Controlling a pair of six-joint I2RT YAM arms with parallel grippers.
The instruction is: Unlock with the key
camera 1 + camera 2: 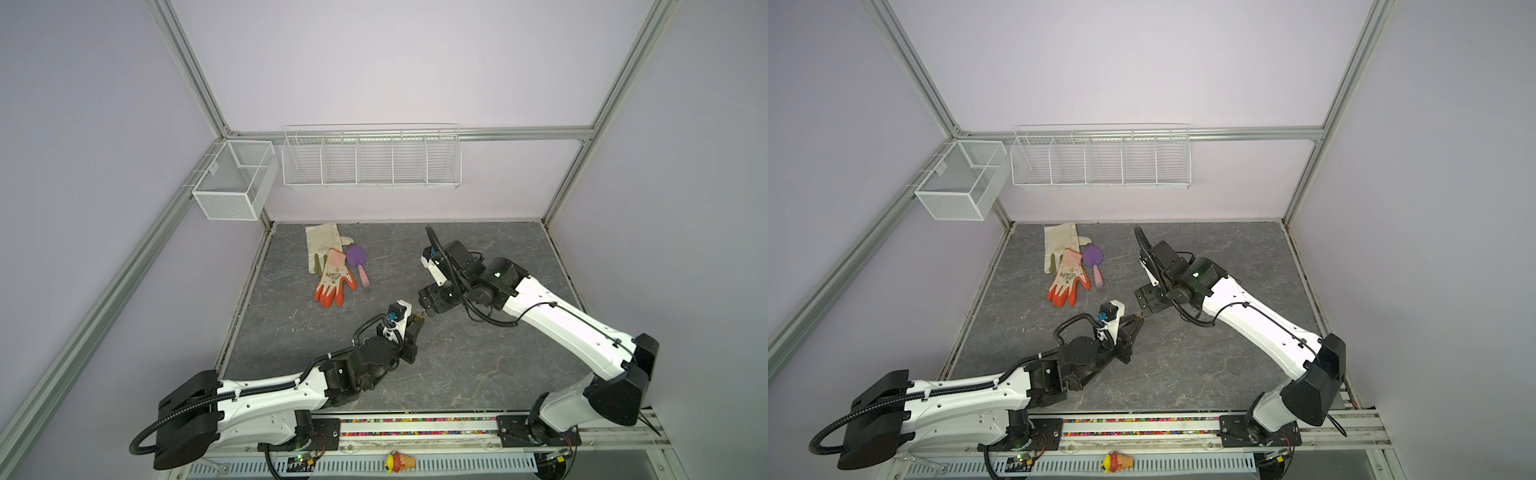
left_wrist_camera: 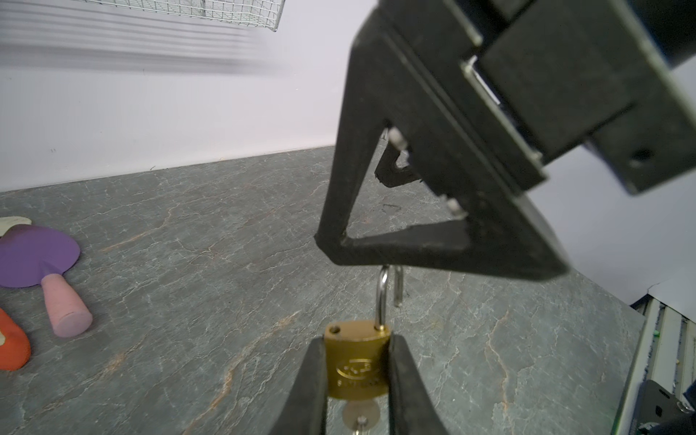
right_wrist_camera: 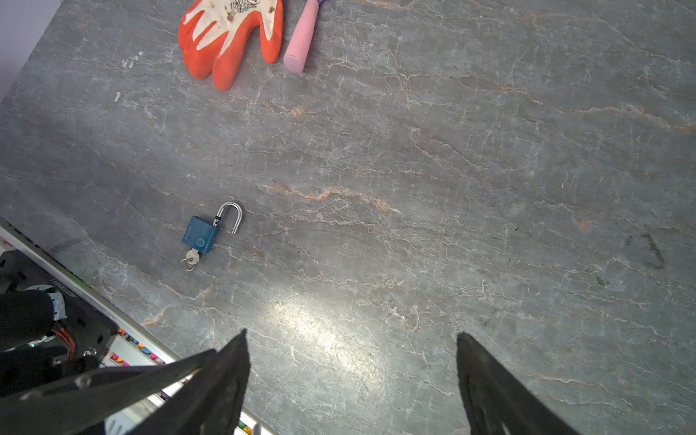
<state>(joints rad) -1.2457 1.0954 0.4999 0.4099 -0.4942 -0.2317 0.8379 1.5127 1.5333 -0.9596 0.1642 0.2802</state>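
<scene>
Brass padlock (image 2: 357, 363): small, rigid, smooth metal, probably slippery; left claw (image 2: 357, 339) clamps its body sides, key (image 2: 360, 412) protruding from its base offers the turning hold; right claw (image 3: 352, 333) gapes empty.

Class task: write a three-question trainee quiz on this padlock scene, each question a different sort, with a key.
1. True or false: the left gripper holds the brass padlock by its body.
2. Which lies on the table? A) blue padlock B) screwdriver C) hammer
3. Fill in: the fingers of the right gripper stand ___.
Key: 1 true; 2 A; 3 open.
</scene>
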